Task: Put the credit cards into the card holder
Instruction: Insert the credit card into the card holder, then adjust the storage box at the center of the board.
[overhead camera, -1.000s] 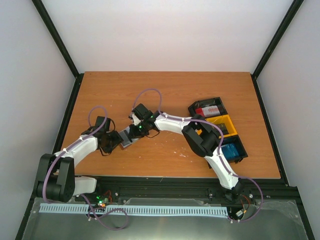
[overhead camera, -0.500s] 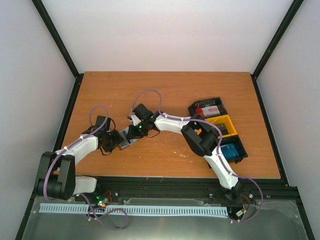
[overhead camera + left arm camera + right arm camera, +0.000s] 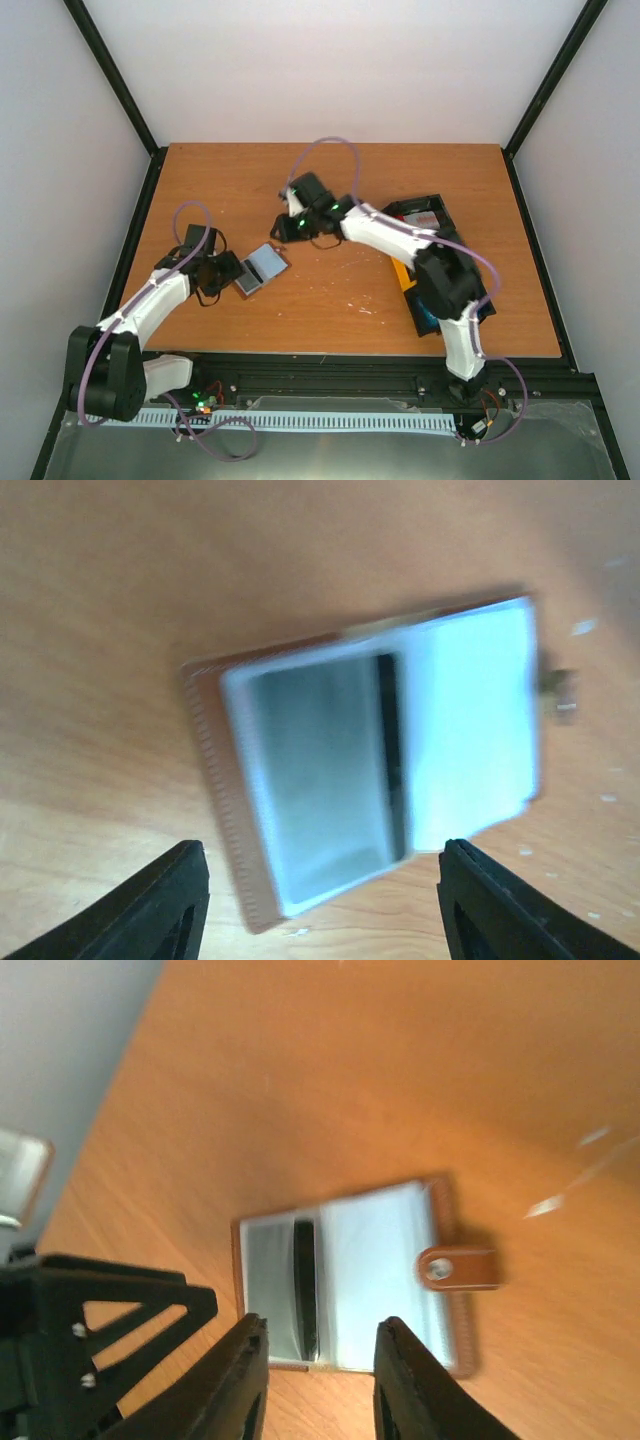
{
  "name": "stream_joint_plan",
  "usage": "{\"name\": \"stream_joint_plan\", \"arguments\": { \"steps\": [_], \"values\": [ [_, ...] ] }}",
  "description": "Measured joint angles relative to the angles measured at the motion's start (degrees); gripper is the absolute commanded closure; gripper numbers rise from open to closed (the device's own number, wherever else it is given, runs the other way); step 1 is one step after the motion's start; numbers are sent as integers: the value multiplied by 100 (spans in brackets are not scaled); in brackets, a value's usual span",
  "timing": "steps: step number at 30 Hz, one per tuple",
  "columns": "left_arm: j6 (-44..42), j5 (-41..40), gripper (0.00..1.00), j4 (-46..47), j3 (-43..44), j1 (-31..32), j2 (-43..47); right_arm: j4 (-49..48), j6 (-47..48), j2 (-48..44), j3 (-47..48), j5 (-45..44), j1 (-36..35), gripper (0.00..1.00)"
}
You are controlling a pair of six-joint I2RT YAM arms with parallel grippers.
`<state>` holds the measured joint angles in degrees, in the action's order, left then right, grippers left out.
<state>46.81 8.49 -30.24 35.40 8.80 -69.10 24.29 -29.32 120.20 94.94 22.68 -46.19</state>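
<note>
The brown card holder lies open on the table, its grey-blue inside up. It also shows in the left wrist view and the right wrist view, with its clasp tab to the right. A card with a dark stripe sits in one sleeve. My left gripper is open and empty just left of the holder, its fingers apart. My right gripper is open and empty, above and behind the holder. Red and white cards lie in a tray at the right.
A row of trays stands at the right: a black one with the red and white cards, then a yellow one, mostly hidden under my right arm. My left gripper's frame shows in the right wrist view.
My right gripper has let go and pulled back up and to the right, away from the holder. My left gripper has drawn back a little. The holder now lies open and uncovered.
</note>
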Motion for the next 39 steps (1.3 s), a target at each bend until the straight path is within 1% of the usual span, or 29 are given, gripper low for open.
{"name": "stream_joint_plan", "arguments": {
  "steps": [2,5,6,8,9,12,14,17,20,22,24,27,30,39],
  "values": [
    [-144,55,29,-15,175,0,199,214,131,-643,-46,-372,164,60],
    [-483,271,19,57,448,0,452,525,286,-1711,-358,-960,439,53],
    [-619,385,15,107,518,0,520,664,328,-2074,-542,-1174,540,50],
    [-876,645,3,245,605,0,645,1014,369,-2704,-951,-1615,734,44],
    [-984,813,1,332,636,0,710,1231,376,-2981,-1172,-1836,839,42],
    [-1314,1303,0,595,673,0,826,1965,321,-3657,-1829,-2428,1121,37],
    [-1460,1532,0,697,717,0,815,2446,203,-4017,-2201,-2732,1272,35],
    [-1613,1784,0,833,809,0,752,3088,-55,-4725,-2848,-3077,1539,35],
    [-1700,1967,0,953,903,0,632,3574,-398,-5466,-3517,-3265,1976,36],
    [-1733,2074,0,1019,942,0,555,3788,-627,-5816,-4015,-3322,2332,39],
    [-1742,2175,0,1073,944,0,516,3807,-732,-5974,-4494,-3270,2614,45],
    [-1740,2297,0,1139,944,0,516,3692,-769,-5969,-5123,-2955,2892,46],
    [-1733,2417,0,1244,929,0,540,3536,-772,-5748,-5241,-2734,2992,45],
    [-1569,2586,0,1401,782,0,636,2645,-767,-5001,-5412,-2319,3322,44]
  ]
}}
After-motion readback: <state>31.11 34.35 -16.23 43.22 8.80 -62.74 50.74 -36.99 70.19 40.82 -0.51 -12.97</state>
